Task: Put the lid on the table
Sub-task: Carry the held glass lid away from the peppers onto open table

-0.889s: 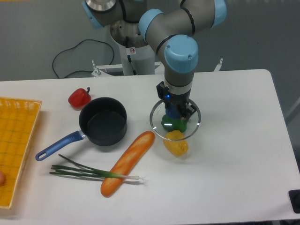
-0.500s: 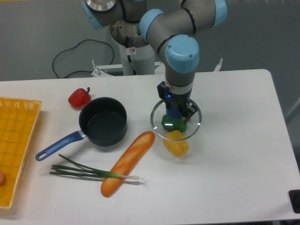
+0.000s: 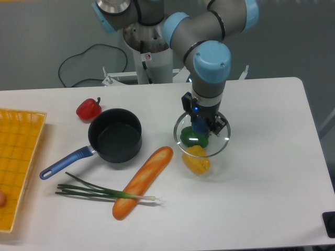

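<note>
Gripper: your two-finger gripper (image 3: 200, 127) points straight down over the table's middle-right, fingers clamped on the dark blue knob of the lid.
Lid: round clear glass lid w/ thin metal rim (image 3: 202, 134) hangs from the gripper, roughly level; looks lifted off the surface, but you can't be sure from this angle.
Under lid: green pepper (image 3: 192, 139) and yellow pepper (image 3: 197, 160) show through and below the glass; yellow one pokes out past the near rim.
Table: large white tabletop w/ rounded corners (image 3: 261, 172).
Pot: black saucepan w/ blue handle (image 3: 114, 135) sits uncovered, left of the lid, well apart.
Others: red pepper (image 3: 88, 109) behind the pot; bread loaf (image 3: 143, 181) and green onion (image 3: 102, 191) in front; yellow woven tray (image 3: 17, 157) at far left edge.
</note>
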